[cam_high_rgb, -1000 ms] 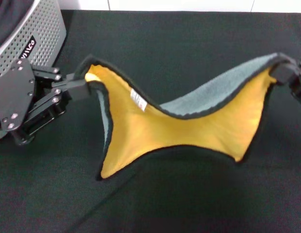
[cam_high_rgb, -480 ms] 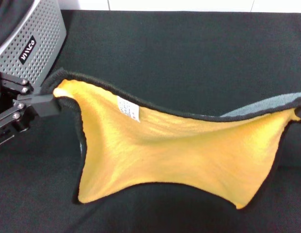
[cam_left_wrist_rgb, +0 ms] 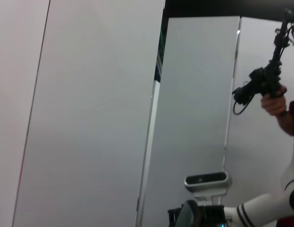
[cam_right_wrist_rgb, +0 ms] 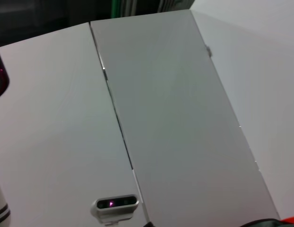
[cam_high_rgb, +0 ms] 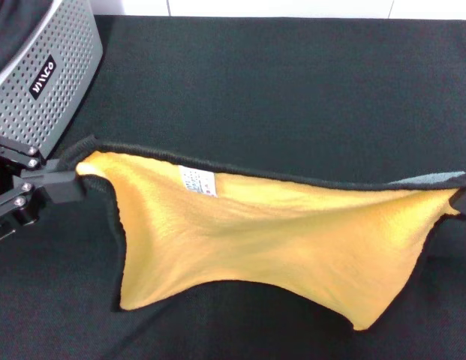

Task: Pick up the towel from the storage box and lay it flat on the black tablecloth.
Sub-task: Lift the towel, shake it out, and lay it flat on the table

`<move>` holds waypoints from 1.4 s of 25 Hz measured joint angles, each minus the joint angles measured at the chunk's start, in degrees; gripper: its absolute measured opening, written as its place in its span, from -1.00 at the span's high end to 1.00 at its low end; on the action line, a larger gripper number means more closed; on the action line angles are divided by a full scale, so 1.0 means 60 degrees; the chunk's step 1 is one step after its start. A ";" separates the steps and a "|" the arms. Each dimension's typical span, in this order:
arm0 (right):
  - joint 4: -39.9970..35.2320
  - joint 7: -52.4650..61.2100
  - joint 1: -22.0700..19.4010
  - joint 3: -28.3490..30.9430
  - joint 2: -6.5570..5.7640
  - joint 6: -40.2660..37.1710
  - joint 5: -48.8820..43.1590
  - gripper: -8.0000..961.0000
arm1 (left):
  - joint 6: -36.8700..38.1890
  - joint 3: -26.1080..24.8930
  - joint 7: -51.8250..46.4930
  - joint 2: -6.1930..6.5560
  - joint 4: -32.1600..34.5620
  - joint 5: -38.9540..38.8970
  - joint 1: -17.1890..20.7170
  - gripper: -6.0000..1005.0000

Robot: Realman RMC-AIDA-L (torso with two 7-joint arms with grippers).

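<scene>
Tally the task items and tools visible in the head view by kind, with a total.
Towel: 1, yellow side up, stretched between the tools
Storage box: 1
Black tablecloth: 1
Tools: 2, left tool shut on the towel's corner, right tool at the frame edge by the opposite corner
Total: 5

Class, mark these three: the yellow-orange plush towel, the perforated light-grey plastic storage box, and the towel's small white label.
yellow-orange plush towel [cam_high_rgb: 278,232], head view, middle of its yellow face.
perforated light-grey plastic storage box [cam_high_rgb: 67,45], head view, dotted side wall.
small white label [cam_high_rgb: 196,181], head view, centre.
</scene>
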 joint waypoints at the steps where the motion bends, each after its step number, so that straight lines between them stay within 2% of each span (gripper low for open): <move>1: 0.0098 -0.0044 0.0036 0.0032 0.0000 0.0004 -0.0004 0.94 | -0.0006 -0.0034 0.0066 -0.0014 -0.0019 0.0074 -0.0003 0.94; 5: 0.0170 -0.0064 0.0173 0.0106 -0.0008 0.0012 -0.0022 0.94 | -0.0017 -0.0119 0.0120 -0.0048 0.0011 0.0275 -0.0088 0.94; 12: 0.0099 0.0106 0.0023 0.0108 -0.0026 -0.0114 -0.0074 0.93 | -0.0005 -0.0105 -0.0037 0.0023 0.0076 0.0183 -0.0004 0.93; 17: 0.0124 0.0105 0.0044 0.0330 -0.0030 -0.0139 -0.0103 0.93 | -0.0006 -0.0292 -0.0016 -0.0029 0.0082 0.0232 -0.0018 0.93; 23: -0.0204 0.0251 0.0033 0.0332 -0.0010 -0.0445 -0.0106 0.93 | 0.0006 -0.0211 -0.0206 0.0009 0.0446 0.0038 0.0094 0.93; 35: -0.0369 0.0468 -0.0200 0.0069 0.0026 -0.0716 -0.0189 0.93 | 0.0020 0.0343 -0.0459 0.0257 0.1052 -0.0386 0.0620 0.93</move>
